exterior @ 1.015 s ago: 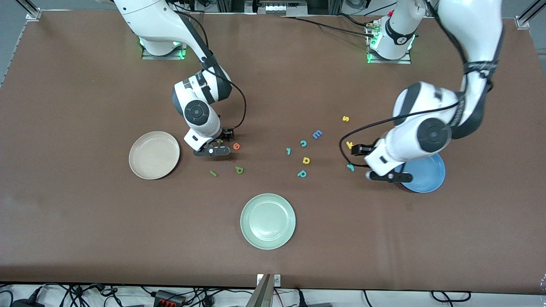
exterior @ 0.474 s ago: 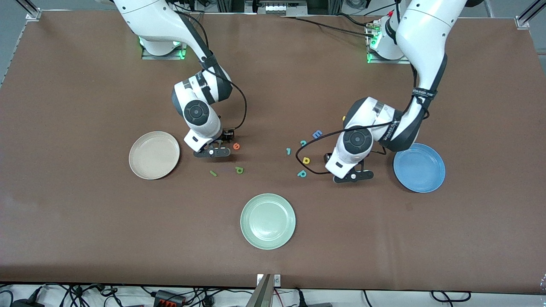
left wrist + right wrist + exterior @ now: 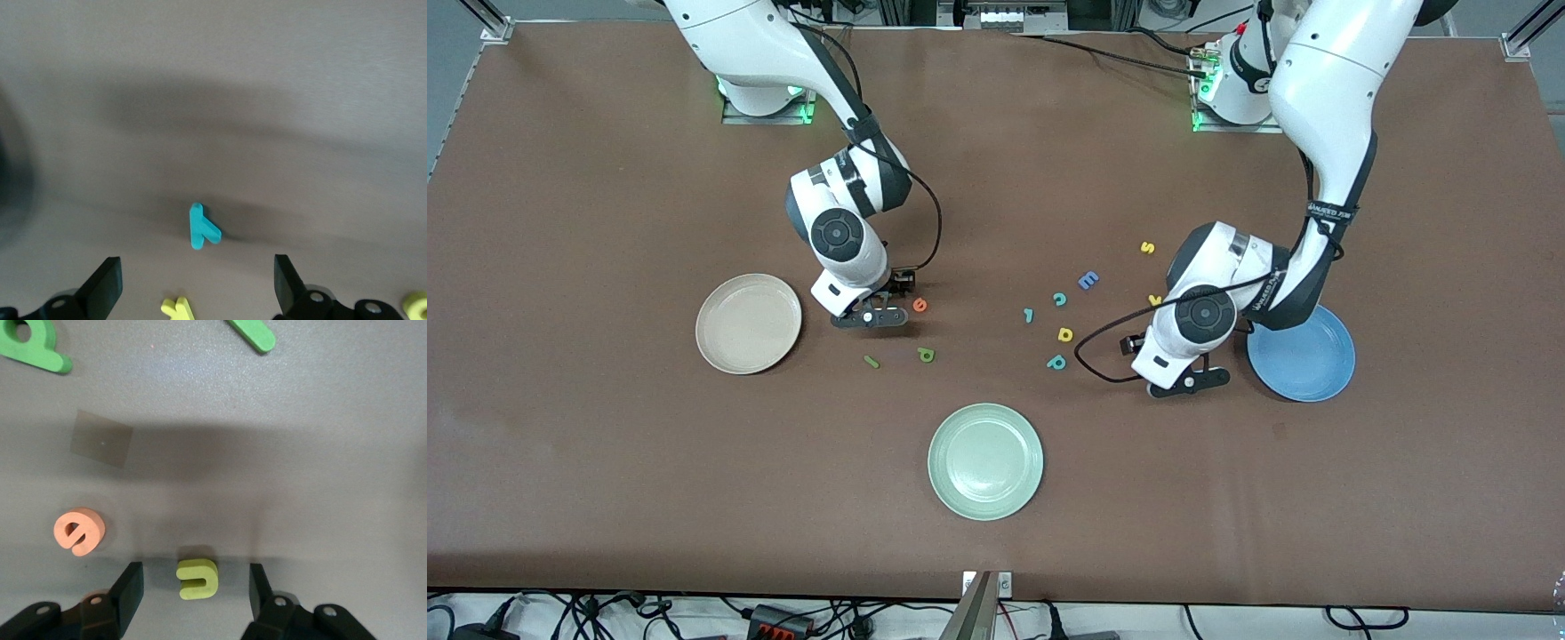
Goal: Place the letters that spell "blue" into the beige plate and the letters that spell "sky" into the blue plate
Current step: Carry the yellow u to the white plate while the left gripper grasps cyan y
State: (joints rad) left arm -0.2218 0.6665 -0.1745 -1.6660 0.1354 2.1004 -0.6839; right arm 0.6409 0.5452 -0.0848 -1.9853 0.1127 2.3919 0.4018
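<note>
My right gripper (image 3: 195,590) is low over the table beside the beige plate (image 3: 748,323). It is open, with the yellow u (image 3: 197,579) lying between its fingers, a gap on each side. The orange e (image 3: 79,531) lies close by; the green b (image 3: 33,347) and green l (image 3: 251,335) lie nearer the front camera. My left gripper (image 3: 197,290) is open and empty beside the blue plate (image 3: 1312,360), over the yellow k (image 3: 177,309), with the teal y (image 3: 202,228) just ahead of its fingertips. The yellow s (image 3: 1148,247) lies farther from the front camera.
A pale green plate (image 3: 985,460) sits near the table's front edge. In the middle lie a blue E (image 3: 1088,280), a teal c (image 3: 1059,299), a small teal piece (image 3: 1029,314), a yellow d (image 3: 1065,334) and a teal p (image 3: 1056,362).
The left arm swung from the blue plate toward the middle letters, then came partway back toward the plate. The right gripper has stayed over the u, its fingers a little narrower.
</note>
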